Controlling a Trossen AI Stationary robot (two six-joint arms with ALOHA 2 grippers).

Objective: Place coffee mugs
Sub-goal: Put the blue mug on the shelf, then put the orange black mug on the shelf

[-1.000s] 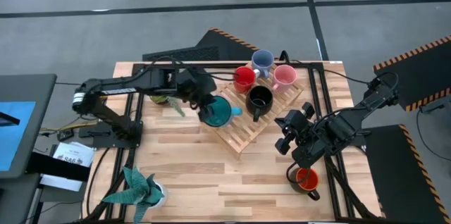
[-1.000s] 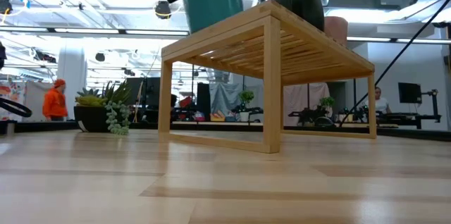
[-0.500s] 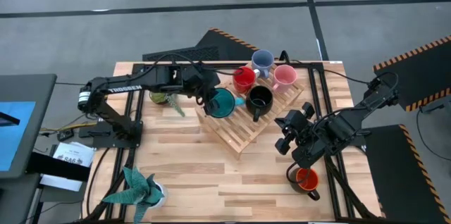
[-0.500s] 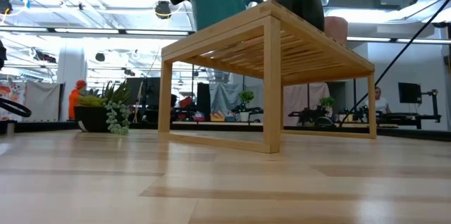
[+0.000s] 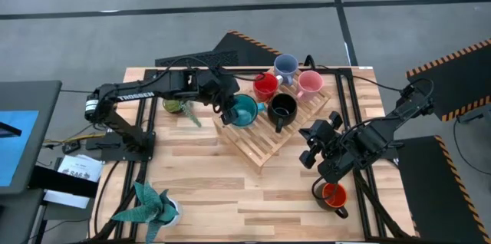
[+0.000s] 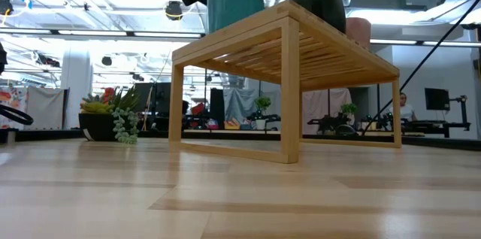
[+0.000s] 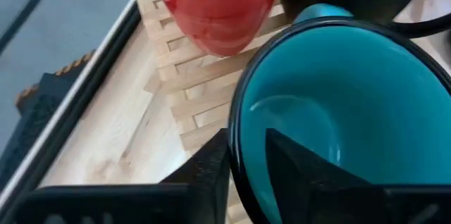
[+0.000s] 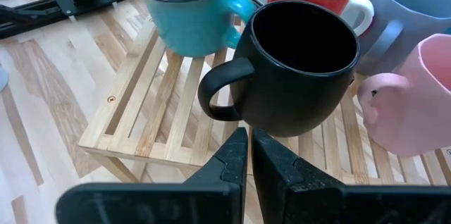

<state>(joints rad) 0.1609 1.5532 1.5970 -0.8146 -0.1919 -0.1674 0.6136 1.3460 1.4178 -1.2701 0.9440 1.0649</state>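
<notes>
A teal mug (image 5: 244,110) stands upright at the left end of a slatted wooden rack (image 5: 265,143), next to the black mug (image 5: 282,108). The red (image 5: 265,84), lavender-blue (image 5: 285,65) and pink (image 5: 310,83) mugs stand on the rack's far part. My left gripper (image 7: 243,164) is opening on the teal mug (image 7: 338,104). In the low view the teal mug (image 6: 234,4) sits level at the rack top (image 6: 285,25). The orange-red mug (image 5: 333,195) stands on the table by my right arm. My right gripper (image 8: 249,155) is shut and hovers near the rack's near side, facing the black mug (image 8: 299,62). My left gripper straddles the teal mug's rim (image 7: 236,139) on the side away from the handle, with one finger (image 7: 296,171) inside the cup and one finger (image 7: 208,175) outside. The fingers come from the table's left, slanting down. The mug is upright with its base at the rack's slats.
A small potted plant (image 5: 175,107) sits under my left arm, and a spiky one (image 5: 150,202) is at the table's near left corner. Bare tabletop (image 5: 222,183) lies near the rack. The dark frame rails (image 5: 344,98) run along the table's sides.
My left gripper has carried the teal mug from the rack's near-left edge toward the far edge and a little right, in beside the black mug. The mug has come down and gone from tilted to upright. The right arm has kept still.
</notes>
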